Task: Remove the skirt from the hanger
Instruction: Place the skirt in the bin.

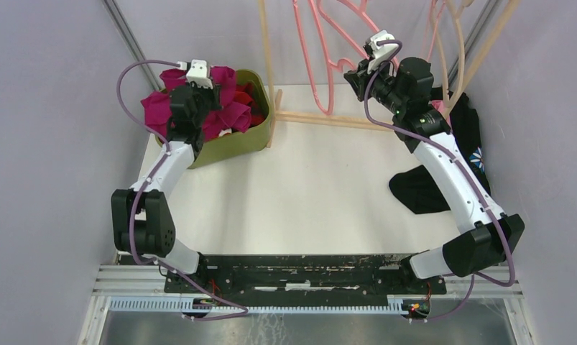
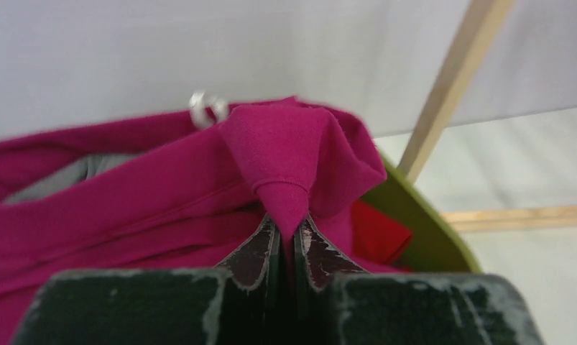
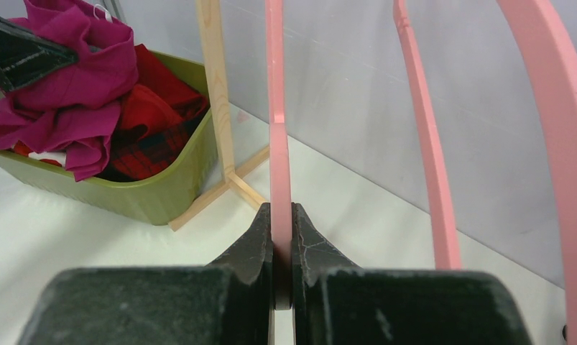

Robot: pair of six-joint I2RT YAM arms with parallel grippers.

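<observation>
The magenta skirt [image 1: 228, 115] [image 2: 285, 144] [image 3: 77, 79] lies bunched over the green bin [image 1: 260, 129] at the back left. My left gripper [image 1: 201, 90] [image 2: 287, 226] is shut on a pinched fold of it, above the bin. A small silver ring [image 2: 208, 108] pokes out of the fabric. At the back right, my right gripper [image 1: 355, 70] [image 3: 282, 215] is shut on a thin bar of the pink hanger [image 1: 321, 79] [image 3: 278, 108], which hangs bare from the wooden rack.
The green bin [image 3: 149, 194] [image 2: 414, 215] also holds red clothes [image 3: 149, 100]. The wooden rack's post [image 3: 217, 93] and base rail [image 1: 321, 118] stand beside it. More pink hangers [image 3: 429, 144] hang to the right. Black garments [image 1: 422, 190] lie by the right arm.
</observation>
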